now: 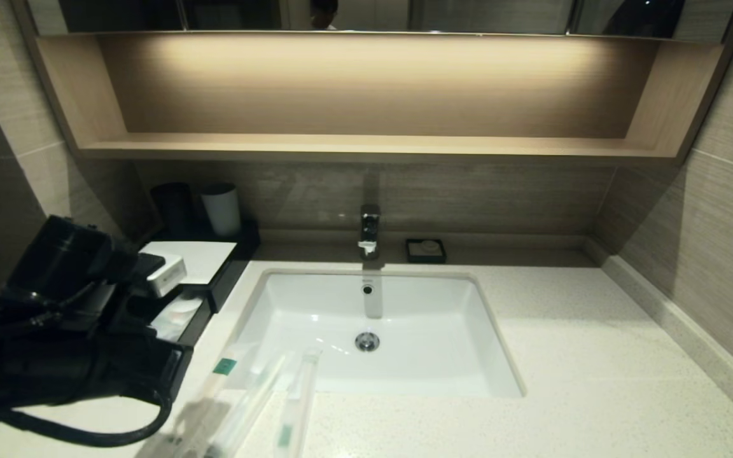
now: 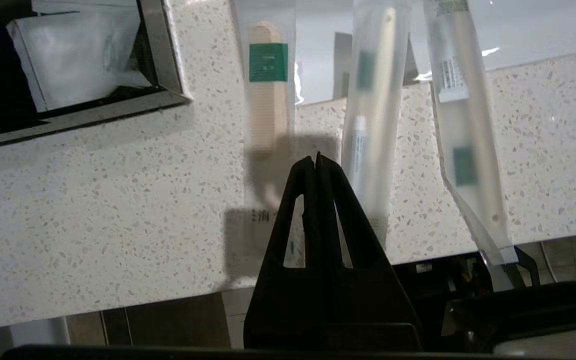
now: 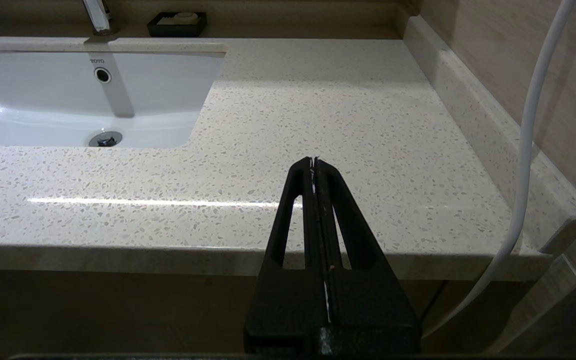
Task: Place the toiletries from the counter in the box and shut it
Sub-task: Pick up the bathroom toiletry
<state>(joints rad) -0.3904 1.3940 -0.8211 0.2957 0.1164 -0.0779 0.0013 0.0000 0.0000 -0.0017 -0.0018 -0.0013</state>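
Much of the box (image 1: 196, 262) is hidden in the head view by the left arm, which covers its near end; only the white top panel and part of the pulled-out drawer, with whitish packets inside, can be made out. Three toiletries are counted on the counter (image 1: 595, 356), lying side by side at its front edge just beside the sink (image 1: 376, 331): the first toiletry (image 2: 267, 95), with a green label, is nearest the box, the second toiletry (image 2: 372, 130) lies in the middle, and the third toiletry (image 2: 468, 130) is farthest from it. Their far ends reach over the sink's rim, and their near ends are cut off at the bottom of the head view. The left end effector (image 2: 316, 156) is held above the counter's front edge, near the first and second wrappers, with its fingers pressed together and nothing between them. The right end effector (image 3: 314, 160) is seen only in its own wrist view, over bare counter on the sink's other side, likewise closed on nothing. Two cups, one black cup (image 1: 172, 207) and one white cup (image 1: 221, 208), stand behind the box.
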